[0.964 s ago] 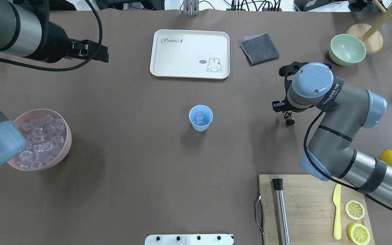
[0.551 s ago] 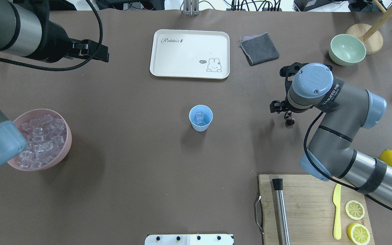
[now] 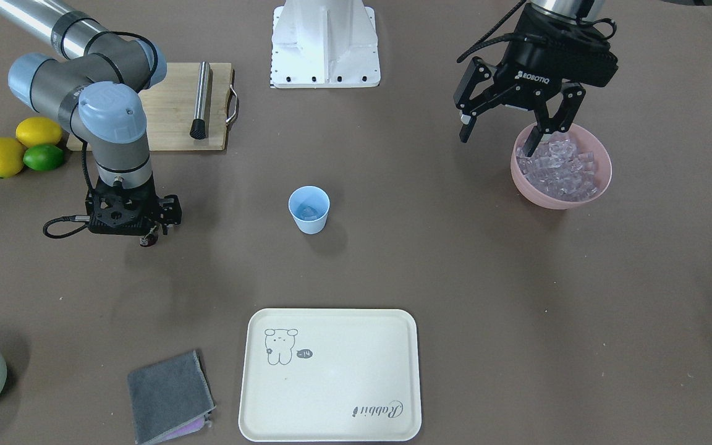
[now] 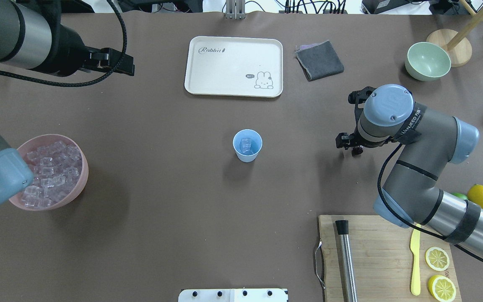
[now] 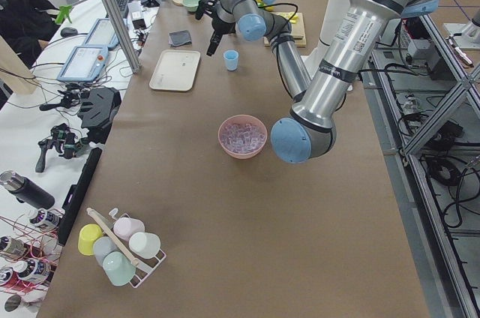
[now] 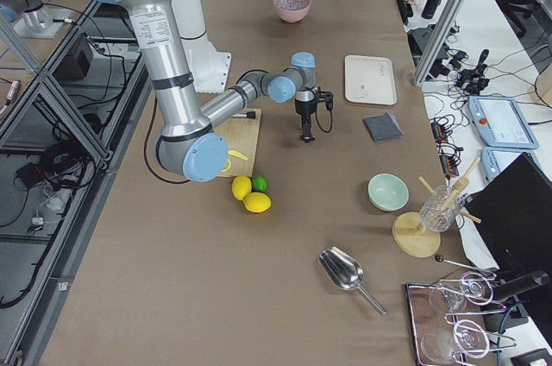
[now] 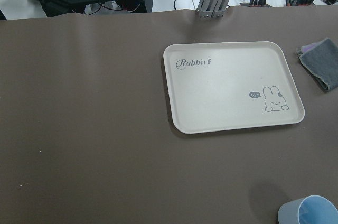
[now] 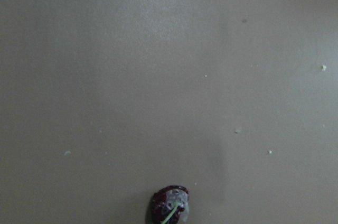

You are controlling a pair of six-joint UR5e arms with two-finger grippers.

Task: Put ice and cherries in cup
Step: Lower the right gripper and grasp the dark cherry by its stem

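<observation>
The light-blue cup (image 4: 247, 144) stands at the table's middle with a few ice cubes (image 4: 246, 145) inside; it also shows in the front view (image 3: 309, 210) and the left wrist view (image 7: 311, 212). More ice (image 3: 557, 167) fills the pink bowl (image 4: 81, 184). My left gripper (image 3: 498, 141) hangs open and empty just beside and above that bowl. The dark cherries (image 4: 356, 152) lie on the table to the cup's right, also in the front view (image 3: 148, 239) and the right wrist view (image 8: 170, 208). My right gripper (image 3: 136, 225) points straight down right over them; its fingers are hidden.
A white rabbit tray (image 4: 234, 66) and a grey cloth (image 4: 319, 60) lie at the far side. A green bowl (image 4: 427, 61) is at the far right. A cutting board (image 4: 375, 256) holds a steel muddler (image 4: 346, 260), a yellow knife and lemon slices; whole lemons (image 3: 22, 142) are nearby.
My right wrist has shifted slightly toward the robot's side, staying over the cherries, which lie in the same place. The left arm and the cup have not moved.
</observation>
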